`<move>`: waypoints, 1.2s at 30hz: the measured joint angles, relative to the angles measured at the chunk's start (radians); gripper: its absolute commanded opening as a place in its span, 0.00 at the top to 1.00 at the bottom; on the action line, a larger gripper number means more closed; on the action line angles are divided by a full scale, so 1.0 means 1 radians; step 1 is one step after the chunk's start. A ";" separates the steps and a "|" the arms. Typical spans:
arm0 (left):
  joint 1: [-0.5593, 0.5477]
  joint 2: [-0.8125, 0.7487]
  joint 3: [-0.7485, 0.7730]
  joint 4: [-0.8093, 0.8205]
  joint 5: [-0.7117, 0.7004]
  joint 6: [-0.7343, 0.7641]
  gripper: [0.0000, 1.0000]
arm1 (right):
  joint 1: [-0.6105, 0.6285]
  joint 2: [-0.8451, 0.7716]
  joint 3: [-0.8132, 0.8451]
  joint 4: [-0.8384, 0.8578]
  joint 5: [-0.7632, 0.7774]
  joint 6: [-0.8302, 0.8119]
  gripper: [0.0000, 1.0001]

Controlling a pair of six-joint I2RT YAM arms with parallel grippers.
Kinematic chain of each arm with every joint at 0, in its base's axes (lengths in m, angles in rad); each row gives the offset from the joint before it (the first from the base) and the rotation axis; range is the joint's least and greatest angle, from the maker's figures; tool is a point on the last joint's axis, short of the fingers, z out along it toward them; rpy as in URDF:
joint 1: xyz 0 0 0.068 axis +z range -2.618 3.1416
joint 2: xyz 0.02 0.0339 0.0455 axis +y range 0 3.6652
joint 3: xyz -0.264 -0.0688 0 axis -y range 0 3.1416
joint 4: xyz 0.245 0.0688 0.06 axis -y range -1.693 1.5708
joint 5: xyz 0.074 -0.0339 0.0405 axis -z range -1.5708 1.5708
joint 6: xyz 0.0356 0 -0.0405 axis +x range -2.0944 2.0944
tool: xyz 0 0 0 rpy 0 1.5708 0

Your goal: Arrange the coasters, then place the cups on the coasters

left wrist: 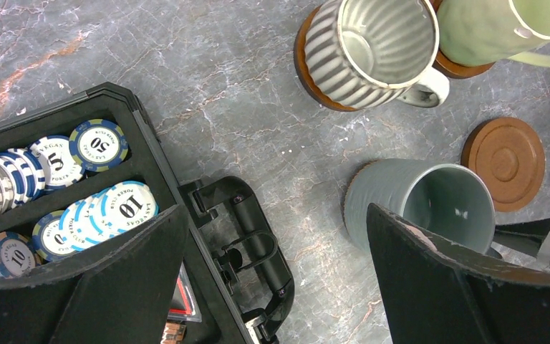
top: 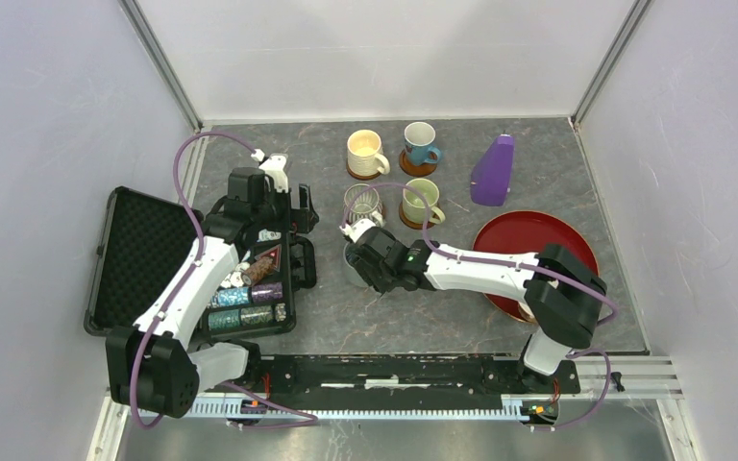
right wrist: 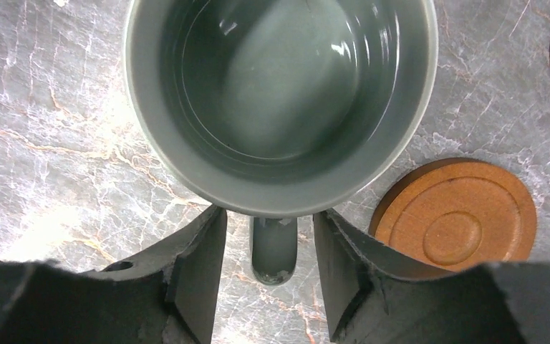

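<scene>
In the right wrist view a grey-blue cup (right wrist: 279, 100) stands upright on the marble. Its handle (right wrist: 273, 247) lies between my right gripper's (right wrist: 268, 279) jaws, with a gap on each side; the gripper is open. A bare brown coaster (right wrist: 458, 215) lies just right of it. From above, the right gripper (top: 360, 254) hides most of that cup. Cream (top: 366, 152), blue (top: 421, 142), pale green (top: 420, 200) and grey striped (top: 362, 202) cups sit on coasters behind. My left gripper (left wrist: 272, 287) hangs open and empty over the case's latch; it sees the grey-blue cup (left wrist: 430, 204) and the bare coaster (left wrist: 505, 163).
An open black case (top: 144, 254) of poker chips (left wrist: 107, 211) lies at the left under my left arm. A purple cone (top: 493, 171) stands at the back right, and a large red tray (top: 538, 254) lies partly under my right arm.
</scene>
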 measured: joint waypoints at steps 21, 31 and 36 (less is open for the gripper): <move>0.000 0.005 0.000 0.000 0.029 0.000 0.00 | -0.241 -0.294 -0.124 0.007 -0.394 -0.326 0.12; 0.002 0.101 0.045 -0.016 0.138 0.051 0.00 | -0.529 -0.308 -0.020 -0.180 -0.497 -0.559 0.02; 0.002 0.141 0.077 -0.016 0.192 0.095 0.00 | -0.745 -0.358 0.029 -0.330 -0.498 -0.732 0.08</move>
